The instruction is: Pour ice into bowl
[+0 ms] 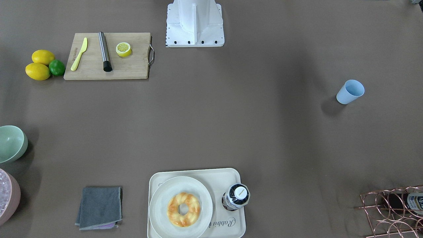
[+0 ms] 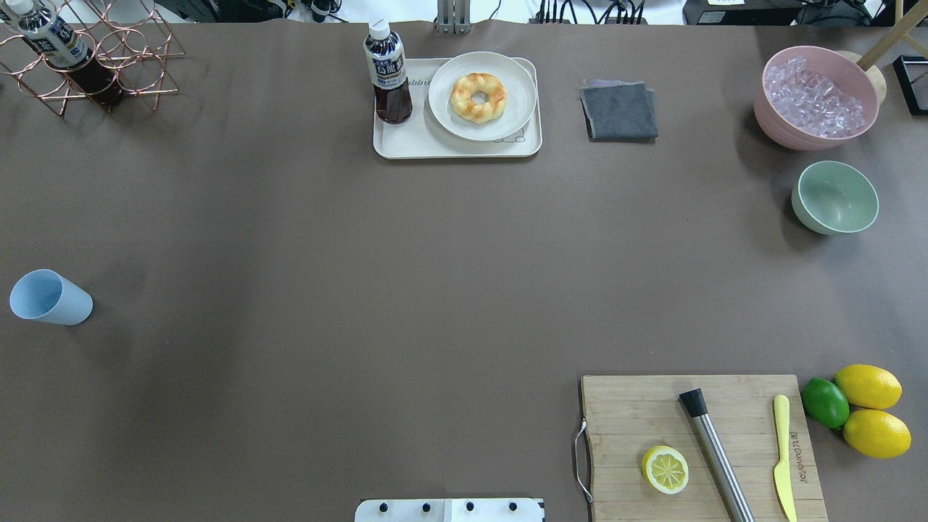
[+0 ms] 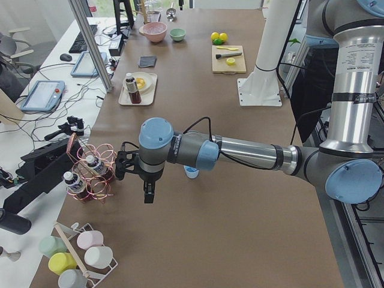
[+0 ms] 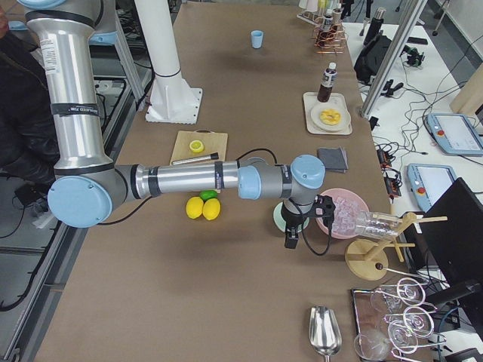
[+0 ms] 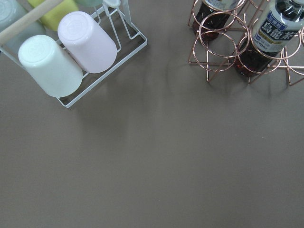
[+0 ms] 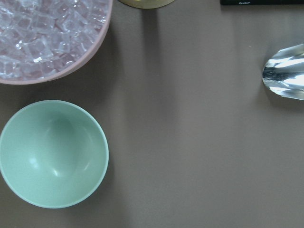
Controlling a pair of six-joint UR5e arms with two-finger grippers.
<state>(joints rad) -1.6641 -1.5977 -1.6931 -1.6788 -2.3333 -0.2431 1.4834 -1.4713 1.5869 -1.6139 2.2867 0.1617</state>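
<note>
One mint bowl (image 2: 834,197) just beside ice-filled pink bowl (image 2: 786,132).

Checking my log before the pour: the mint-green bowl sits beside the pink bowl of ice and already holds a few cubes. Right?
Not quite. The mint-green bowl does sit beside the pink bowl of ice, but it holds no cubes: it is empty. The right wrist view looks straight into it and shows only its bare inside.
</note>
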